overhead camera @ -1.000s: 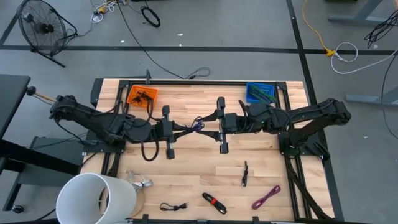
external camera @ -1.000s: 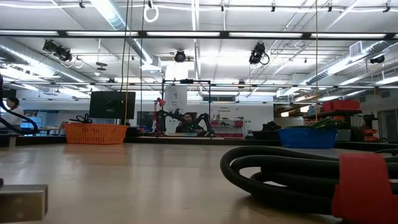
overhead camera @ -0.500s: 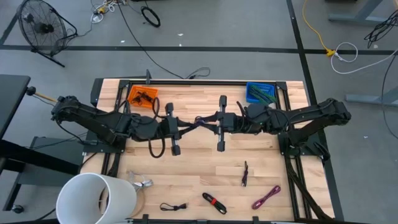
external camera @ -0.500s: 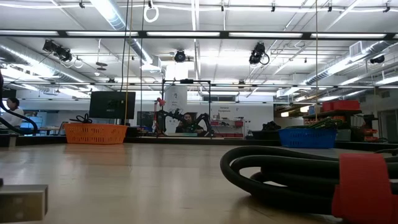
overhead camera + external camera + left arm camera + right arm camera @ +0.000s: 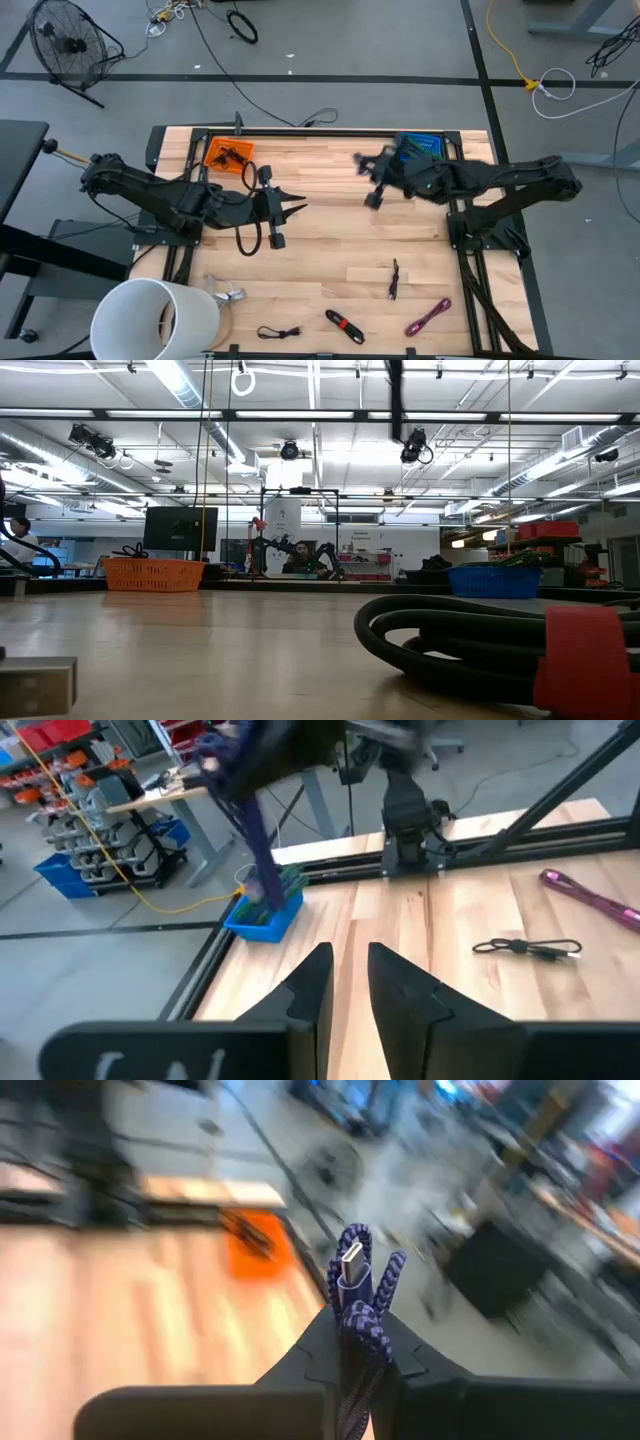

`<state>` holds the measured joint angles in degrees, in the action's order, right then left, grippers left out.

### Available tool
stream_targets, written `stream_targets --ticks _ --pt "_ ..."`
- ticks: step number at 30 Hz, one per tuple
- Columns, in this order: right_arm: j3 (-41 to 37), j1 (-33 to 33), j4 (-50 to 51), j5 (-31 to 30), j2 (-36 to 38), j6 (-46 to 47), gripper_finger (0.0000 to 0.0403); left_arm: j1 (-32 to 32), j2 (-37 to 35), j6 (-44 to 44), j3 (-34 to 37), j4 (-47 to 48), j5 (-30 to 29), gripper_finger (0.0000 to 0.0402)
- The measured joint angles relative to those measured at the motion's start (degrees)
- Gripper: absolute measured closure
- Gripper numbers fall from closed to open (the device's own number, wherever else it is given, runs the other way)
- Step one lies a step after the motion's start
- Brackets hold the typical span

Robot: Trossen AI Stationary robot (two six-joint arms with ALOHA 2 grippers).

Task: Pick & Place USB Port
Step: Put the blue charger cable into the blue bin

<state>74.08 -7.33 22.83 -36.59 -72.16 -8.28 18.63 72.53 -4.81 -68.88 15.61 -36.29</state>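
No writing is legible; the right gripper point(image 5: 358, 1342) clamps one purple braided USB cable point(image 5: 358, 1280), the left gripper point(image 5: 347, 982) stands slightly parted, empty.

I am looking into a large robotics lab or workshop; exposed ducts point(image 5: 60, 445) and strip lights point(image 5: 180, 380) run under an open ceiling; a monitor point(image 5: 180, 528) stands beyond the butcher-block table point(image 5: 330, 270); shelving with red bins point(image 5: 70, 770) lines a wall; cables point(image 5: 215, 50) and a floor fan point(image 5: 62, 42) lie on grey concrete.
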Motion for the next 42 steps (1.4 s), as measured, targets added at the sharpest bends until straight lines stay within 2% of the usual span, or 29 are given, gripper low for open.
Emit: stream_targets --ticks 3,10,15,23,32,42 --pt "0.0 3.1 9.7 -3.9 2.5 5.2 0.0386 0.0 0.1 1.1 0.0 1.3 0.0 0.0331" --pt "0.0 13.1 24.8 -6.3 6.0 12.6 0.0386 0.0 0.1 3.0 0.0 4.0 0.1 0.0331" --pt "0.0 21.8 26.9 -6.2 5.0 12.2 0.0386 0.0 0.1 3.1 0.0 4.2 0.1 0.033" --pt "0.0 33.8 33.9 -7.4 -2.4 11.0 0.0386 0.0 0.1 4.6 0.0 6.2 0.1 0.033" --pt "0.0 38.0 33.4 -11.4 -10.9 6.6 0.0386 0.0 0.1 7.7 0.0 10.3 0.7 0.033" --pt "0.0 41.6 31.5 -11.0 -17.9 4.3 0.0387 0.0 0.2 10.9 0.0 13.9 3.3 0.033"
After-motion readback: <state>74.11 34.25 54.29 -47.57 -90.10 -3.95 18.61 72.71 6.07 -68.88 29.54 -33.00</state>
